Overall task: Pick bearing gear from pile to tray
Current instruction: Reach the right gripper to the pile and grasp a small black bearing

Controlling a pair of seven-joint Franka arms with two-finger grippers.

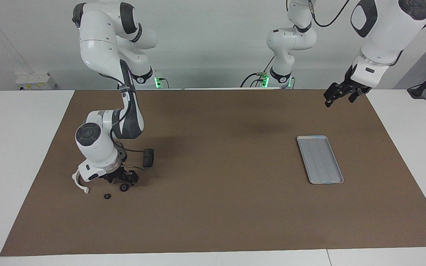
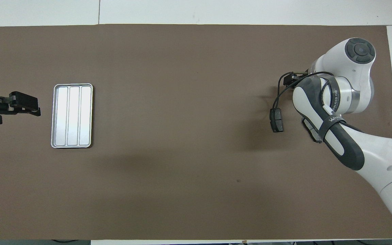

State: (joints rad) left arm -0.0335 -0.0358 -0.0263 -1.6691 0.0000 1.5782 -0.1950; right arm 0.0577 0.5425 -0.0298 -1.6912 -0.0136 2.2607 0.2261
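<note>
The pile lies at the right arm's end of the mat. My right gripper (image 1: 126, 181) is down low directly over the larger black round piece (image 1: 124, 188), which the overhead view hides under the gripper (image 2: 289, 80). A smaller black round piece (image 1: 107, 196) lies beside it. The white curved arc (image 1: 78, 182) is partly hidden by the arm. One dark brake pad (image 1: 148, 157) (image 2: 276, 119) shows whole, and the other (image 2: 313, 132) only peeks from under the arm. The silver tray (image 1: 311, 137) (image 2: 72, 85) holds nothing. My left gripper (image 1: 340, 95) (image 2: 26, 105) waits open in the air.
A brown mat (image 1: 216, 207) covers most of the white table. The left gripper hangs over the mat's edge beside the tray, at the left arm's end. The right arm's forearm and cable stretch over the pile.
</note>
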